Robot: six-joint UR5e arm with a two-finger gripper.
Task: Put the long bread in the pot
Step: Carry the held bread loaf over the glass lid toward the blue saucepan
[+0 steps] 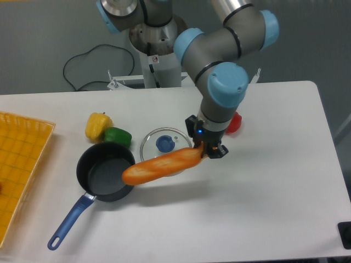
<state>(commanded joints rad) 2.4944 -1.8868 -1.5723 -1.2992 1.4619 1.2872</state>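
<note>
hand [207,149] is clamping the right end of the long bread [162,165], holding it clear above the counter [263,208] with its shadow falling below. from the fixed camera, the loaf is slanting down to the left, its free tip just overlapping the right rim of the pot [106,174], passing in front of the glass lid [164,143]. this looks like the carry step, with the drop-off not yet done. yellow pepper [97,125] and green pepper [117,136] are sitting just behind the pot, a red thing [234,123] peeking out behind the arm. next move is calling for more travel left, then tipping the loaf down into the bowl, since it is longer than the pot is wide.
</note>
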